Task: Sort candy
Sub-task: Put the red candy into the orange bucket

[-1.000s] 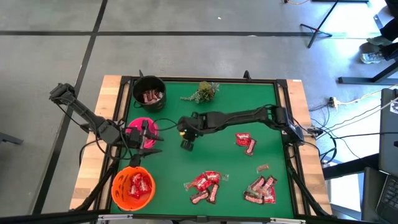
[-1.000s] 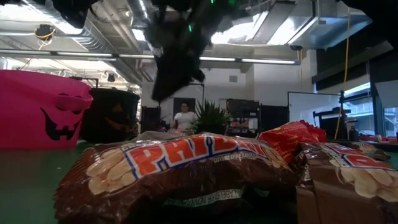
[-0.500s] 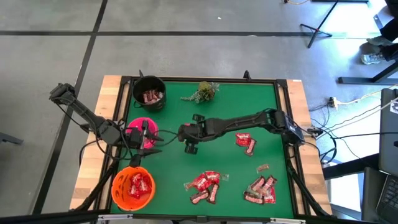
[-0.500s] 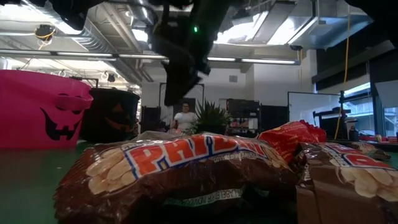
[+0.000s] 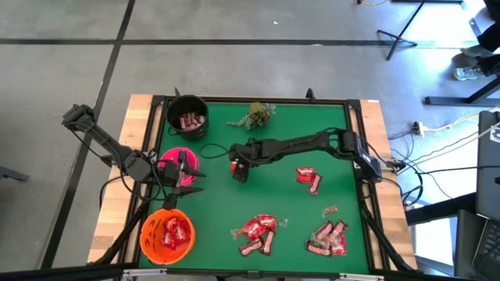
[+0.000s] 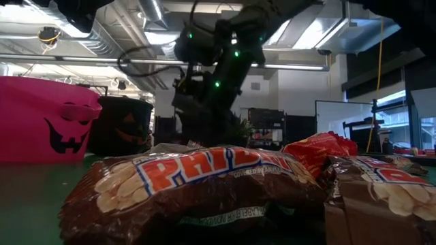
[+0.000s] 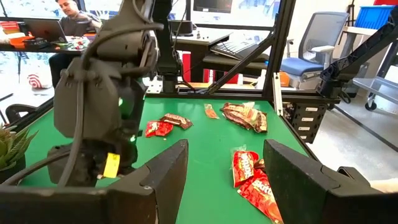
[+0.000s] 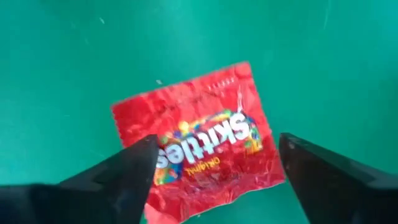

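On the green mat, red candy packet point(image 8: 202, 151) now dropped, right pincer point(image 8: 214, 163) spread wide, empty.

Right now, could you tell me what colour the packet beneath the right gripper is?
Bright red packet with white lettering, best seen in the right wrist view.

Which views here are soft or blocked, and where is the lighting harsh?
Low view: candy bar wrapper fills the foreground, ceiling lights glare. Right wrist view: Skittles packet readable, fingers blurred. High view: evenly lit, sharp.
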Controlling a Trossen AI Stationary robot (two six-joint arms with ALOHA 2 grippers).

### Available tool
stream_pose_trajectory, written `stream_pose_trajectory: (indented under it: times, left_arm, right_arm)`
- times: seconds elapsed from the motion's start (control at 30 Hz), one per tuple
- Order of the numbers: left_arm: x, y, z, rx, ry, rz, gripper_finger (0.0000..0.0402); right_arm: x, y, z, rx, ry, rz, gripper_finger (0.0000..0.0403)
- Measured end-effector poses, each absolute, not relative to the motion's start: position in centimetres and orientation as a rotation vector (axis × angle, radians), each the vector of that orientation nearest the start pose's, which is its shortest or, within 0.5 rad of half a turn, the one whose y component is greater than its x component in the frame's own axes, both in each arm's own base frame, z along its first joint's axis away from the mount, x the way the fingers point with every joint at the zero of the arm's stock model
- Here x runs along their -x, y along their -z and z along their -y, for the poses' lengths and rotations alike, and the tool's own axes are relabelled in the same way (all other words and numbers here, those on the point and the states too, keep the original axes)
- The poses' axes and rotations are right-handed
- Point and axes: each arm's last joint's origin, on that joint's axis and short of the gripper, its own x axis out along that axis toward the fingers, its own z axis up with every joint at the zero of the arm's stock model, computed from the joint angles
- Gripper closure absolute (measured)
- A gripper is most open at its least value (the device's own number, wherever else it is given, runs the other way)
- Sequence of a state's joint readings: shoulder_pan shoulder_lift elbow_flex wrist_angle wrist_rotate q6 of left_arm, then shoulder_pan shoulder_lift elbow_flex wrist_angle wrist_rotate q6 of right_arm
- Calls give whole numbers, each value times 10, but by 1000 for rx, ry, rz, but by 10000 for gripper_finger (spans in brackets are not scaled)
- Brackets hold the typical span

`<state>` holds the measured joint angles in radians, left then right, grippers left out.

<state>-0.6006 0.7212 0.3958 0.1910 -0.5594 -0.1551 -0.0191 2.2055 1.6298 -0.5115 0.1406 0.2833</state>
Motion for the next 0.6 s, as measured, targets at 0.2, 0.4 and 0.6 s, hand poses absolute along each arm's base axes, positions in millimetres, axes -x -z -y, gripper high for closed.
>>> stream_pose_trajectory:
  times: [0.2,0.4,0.6]
  left_arm:
    - [-144,-244,80,81,32,-115,202]
    - [-144,-244,80,82,32,-115,202]
    - [-144,-244,80,85,32,-115,202]
  right_arm:
    - [-451,-132,14,-219,312,-1055,28]
    - [-448,-126,13,-237,325,-1060,41]
    - [-447,-125,12,-242,309,-1076,144]
